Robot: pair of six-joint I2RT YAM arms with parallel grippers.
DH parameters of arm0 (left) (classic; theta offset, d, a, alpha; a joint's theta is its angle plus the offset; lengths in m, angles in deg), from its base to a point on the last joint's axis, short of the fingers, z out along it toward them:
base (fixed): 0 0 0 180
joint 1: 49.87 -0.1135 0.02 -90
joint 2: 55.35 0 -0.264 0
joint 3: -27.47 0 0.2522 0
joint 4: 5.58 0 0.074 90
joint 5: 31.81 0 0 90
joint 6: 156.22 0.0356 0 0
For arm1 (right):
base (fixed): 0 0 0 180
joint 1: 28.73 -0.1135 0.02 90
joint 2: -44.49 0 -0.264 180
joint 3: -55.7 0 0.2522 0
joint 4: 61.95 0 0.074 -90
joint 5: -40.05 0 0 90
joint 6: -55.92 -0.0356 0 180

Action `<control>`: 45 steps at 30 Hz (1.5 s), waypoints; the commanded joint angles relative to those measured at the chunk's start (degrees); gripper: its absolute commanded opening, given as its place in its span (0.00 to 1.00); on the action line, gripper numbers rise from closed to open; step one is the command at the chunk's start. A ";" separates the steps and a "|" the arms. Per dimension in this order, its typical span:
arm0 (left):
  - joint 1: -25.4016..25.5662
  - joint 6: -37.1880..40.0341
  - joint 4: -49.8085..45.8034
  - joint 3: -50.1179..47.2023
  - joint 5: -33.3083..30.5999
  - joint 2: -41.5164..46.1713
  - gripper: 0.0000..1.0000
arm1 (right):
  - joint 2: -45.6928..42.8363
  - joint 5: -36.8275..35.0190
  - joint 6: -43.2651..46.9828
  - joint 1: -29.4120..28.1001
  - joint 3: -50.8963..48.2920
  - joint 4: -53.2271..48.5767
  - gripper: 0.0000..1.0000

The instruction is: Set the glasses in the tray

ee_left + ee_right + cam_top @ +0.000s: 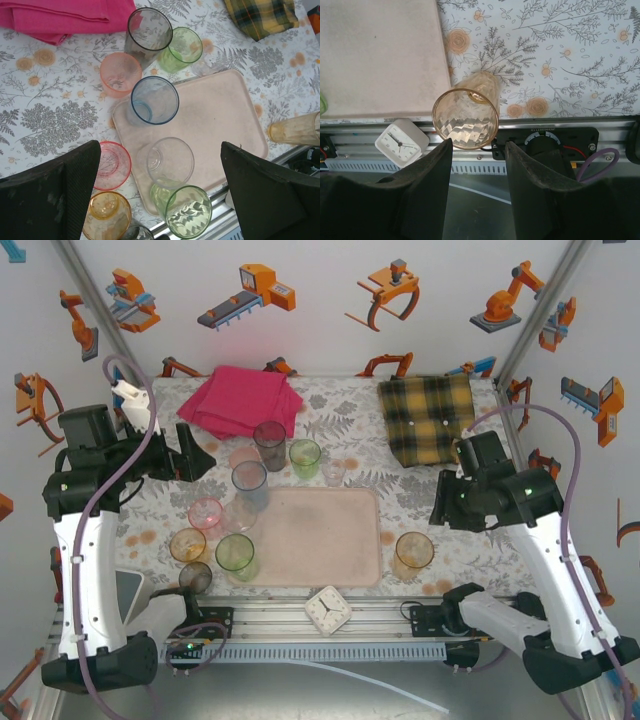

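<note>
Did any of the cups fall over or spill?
No. The glasses all stand upright and nothing has spilled. The odd one out is a small white clock, sitting crooked on the metal rail near the tray.

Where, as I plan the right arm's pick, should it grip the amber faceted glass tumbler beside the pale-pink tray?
Across the upper wall of the amber faceted glass tumbler, coming down from above: it stands upright, mouth up, free on all sides, and the right claw is only part open.
</note>
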State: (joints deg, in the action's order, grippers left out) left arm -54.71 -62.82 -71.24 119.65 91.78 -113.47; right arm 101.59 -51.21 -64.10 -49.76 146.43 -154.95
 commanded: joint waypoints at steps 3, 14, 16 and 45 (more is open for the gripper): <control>0.67 1.43 -1.18 0.77 2.35 -0.08 0.97 | -2.06 -1.05 0.45 0.60 0.37 -2.00 0.45; 0.91 -2.23 1.56 2.65 -9.58 -1.69 0.97 | -3.75 -3.84 0.32 1.74 3.60 -2.15 0.44; 0.91 -2.63 1.37 2.84 -8.33 -2.11 0.97 | -4.83 -3.43 -0.32 2.01 2.44 -1.88 0.45; 1.39 -3.19 3.20 -0.78 -2.68 -1.82 0.97 | -10.90 4.86 -3.13 6.28 -8.44 2.19 0.42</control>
State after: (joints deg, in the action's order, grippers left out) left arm -53.55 -66.23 -69.32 120.08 87.84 -115.94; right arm 91.05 -46.33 -66.89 -43.84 138.78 -153.83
